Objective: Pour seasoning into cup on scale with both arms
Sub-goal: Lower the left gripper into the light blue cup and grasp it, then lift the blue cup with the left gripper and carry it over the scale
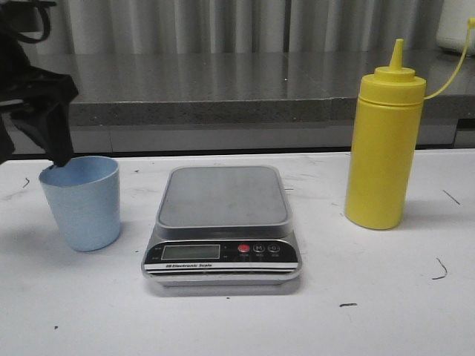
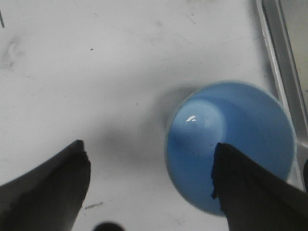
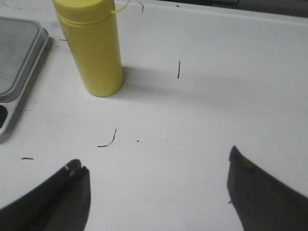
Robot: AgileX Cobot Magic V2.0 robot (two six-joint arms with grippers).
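The tall yellow plastic squeeze bottle of seasoning stands upright on the white counter, toward its right edge, with its pointed nozzle up and a thin yellow tether curving off to the right. The flat digital kitchen scale, with a grey steel platform, black front panel, LCD display and red button, sits at the middle of the counter with nothing on its platform. The small pale blue plastic cup stands upright near the left edge, apart from the scale.

The left gripper hangs over the cup, its jaws wide apart; in the left wrist view one finger lies across the cup's mouth and the other is over bare counter. Whether that finger touches the rim cannot be told. The right gripper hovers over bare counter toward the right edge, its jaws also wide apart and holding nothing, the bottle well apart from it.
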